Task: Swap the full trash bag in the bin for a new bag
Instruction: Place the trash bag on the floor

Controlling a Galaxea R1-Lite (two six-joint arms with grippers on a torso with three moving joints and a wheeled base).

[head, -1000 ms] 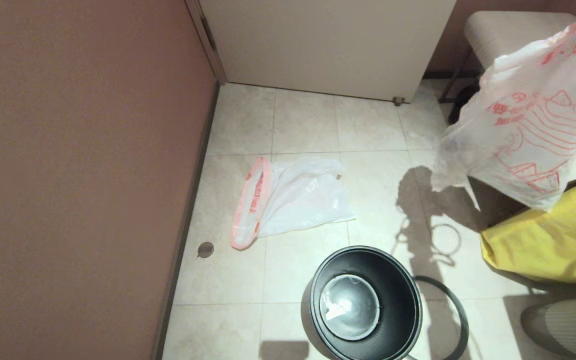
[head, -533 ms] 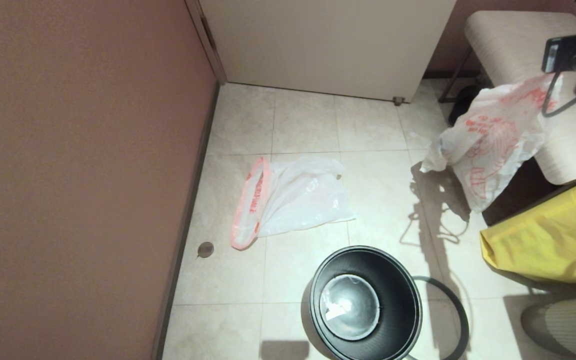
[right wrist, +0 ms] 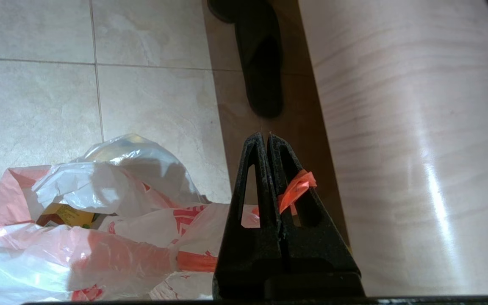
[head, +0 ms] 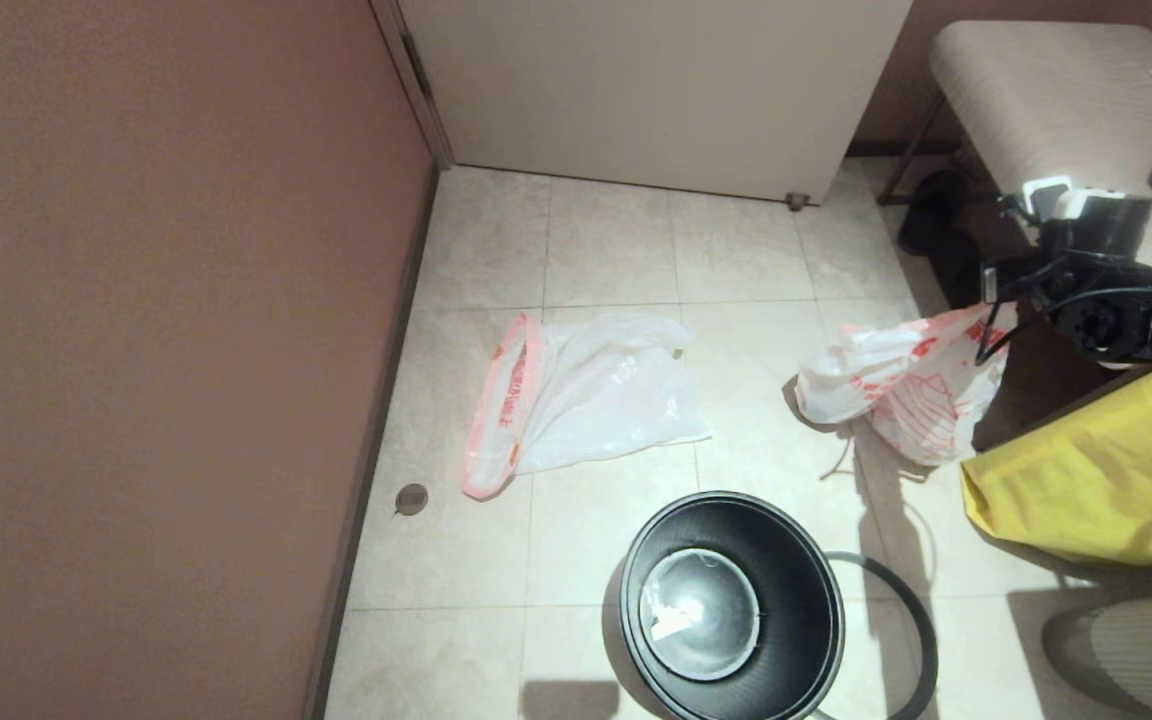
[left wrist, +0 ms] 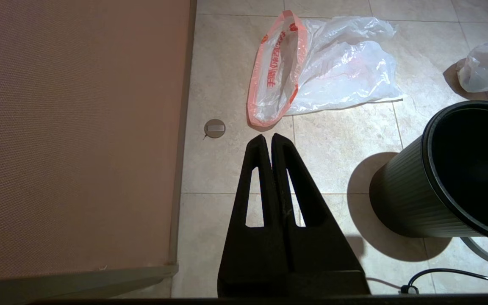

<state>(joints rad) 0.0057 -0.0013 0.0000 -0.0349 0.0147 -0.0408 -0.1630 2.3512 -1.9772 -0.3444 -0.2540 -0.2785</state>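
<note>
The full trash bag (head: 896, 395) lies bunched on the floor tiles right of the bin, with a yellow packet (right wrist: 64, 214) showing through it. My right gripper (head: 998, 300) hangs just above the bag's right end. In the right wrist view this gripper (right wrist: 265, 137) is shut on the bag's twisted orange handle (right wrist: 297, 188). The black bin (head: 731, 605) stands unlined at the front, its grey hoop (head: 921, 620) lying on the floor beside it. The new bag (head: 586, 400) lies flat to the left. My left gripper (left wrist: 267, 139) is shut and holds nothing, hanging above the floor short of the new bag (left wrist: 324, 67).
A yellow fabric bag (head: 1096, 480) sits at the right, close to the full bag. Behind it stands a pale wooden bench (head: 1036, 90) with a black slipper (right wrist: 261, 63) beneath. A brown wall (head: 156, 350) bounds the left and a white door (head: 656, 90) the back.
My right gripper has come down from high at the right, carrying the full bag with it. The bag now rests on the floor. The bin and new bag have not moved.
</note>
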